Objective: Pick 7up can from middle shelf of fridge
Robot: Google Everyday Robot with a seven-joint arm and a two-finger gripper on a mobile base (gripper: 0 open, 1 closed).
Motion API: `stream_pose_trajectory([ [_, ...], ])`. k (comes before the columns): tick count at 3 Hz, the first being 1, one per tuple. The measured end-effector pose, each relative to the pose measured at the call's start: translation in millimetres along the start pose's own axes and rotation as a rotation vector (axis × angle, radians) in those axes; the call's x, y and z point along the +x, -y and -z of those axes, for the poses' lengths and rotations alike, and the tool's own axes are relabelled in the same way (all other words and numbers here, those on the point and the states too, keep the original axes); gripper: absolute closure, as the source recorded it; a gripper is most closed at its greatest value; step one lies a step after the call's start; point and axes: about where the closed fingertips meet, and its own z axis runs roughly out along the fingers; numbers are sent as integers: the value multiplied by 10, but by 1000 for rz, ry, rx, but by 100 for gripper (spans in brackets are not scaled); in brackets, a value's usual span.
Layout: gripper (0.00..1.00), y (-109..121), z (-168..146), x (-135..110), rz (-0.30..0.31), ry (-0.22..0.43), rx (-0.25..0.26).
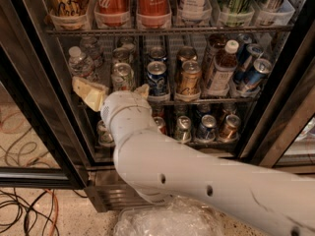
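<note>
- 7up can (122,74): it stands upright at the front of its lane, in the left part of the middle shelf (211,101) of the fridge (34,82). Its silver top faces up.
- The room: a pale speckled floor (29,136) runs to the left of the fridge. Orange and black cables (22,213) lie loose on it at the lower left. A crumpled clear plastic sheet (167,221) fills the bottom edge.
- The fridge has black door frames and a ribbed steel base (106,196) below its racks.
- Top rack: red Coca-Cola cans (152,1) stand in clear trays among other drinks.
- Middle shelf, left to right: a small water bottle (78,63), the 7up can, a blue can (157,77), and a gold-brown can (188,80). Next come a dark bottle with a white cap (221,68) and tilted blue cans (253,72) at the far right.
- Lower rack: several more cans (206,128) stand behind the arm (197,181).
- The white arm comes in from the lower right, and the hand (115,88) sits at the front rail of the middle shelf.
- Its two yellowish fingers (91,93) are spread apart. One is left of the 7up can and the other is between that can and the blue can.
- The 7up can is between the fingers, just beyond the wrist. Whether either finger touches it I cannot tell.
</note>
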Motion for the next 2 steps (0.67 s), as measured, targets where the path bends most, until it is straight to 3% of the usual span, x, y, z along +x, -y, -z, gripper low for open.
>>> stream_pose_trajectory([
  [1,0,-25,-162,-48,-176,55,60],
  [2,0,-74,-293,-147,-228,84,172],
])
